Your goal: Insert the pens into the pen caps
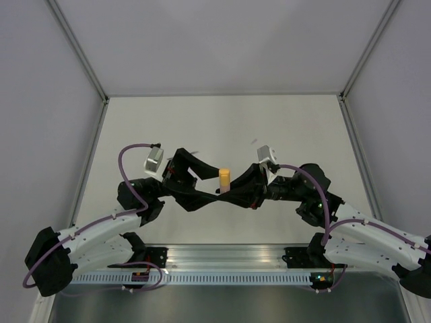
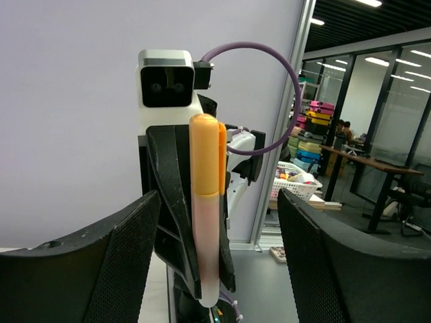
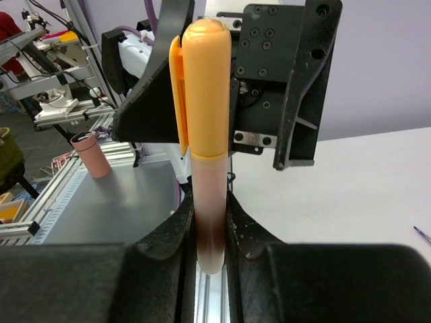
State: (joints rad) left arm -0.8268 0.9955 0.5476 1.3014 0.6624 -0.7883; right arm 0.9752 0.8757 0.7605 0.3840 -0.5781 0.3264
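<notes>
The pink-orange marker [image 1: 224, 179] stands upright in mid-air above the table's middle, its yellow-orange cap [image 3: 205, 87] seated on its top end. My right gripper [image 3: 210, 235] is shut on the lower barrel [image 3: 210, 202], one finger pressed against each side. My left gripper [image 2: 219, 269] faces it from the other side and is open: its fingers [image 2: 101, 269] stand well apart from the marker [image 2: 205, 229], touching neither barrel nor cap [image 2: 205, 151]. The other pens and caps are not clearly visible.
A thin dark pen tip [image 3: 421, 234] lies on the white table [image 1: 222, 128] at the right edge of the right wrist view. Grey walls close in the table on three sides. The aluminium base rail [image 1: 222, 259] runs along the near edge.
</notes>
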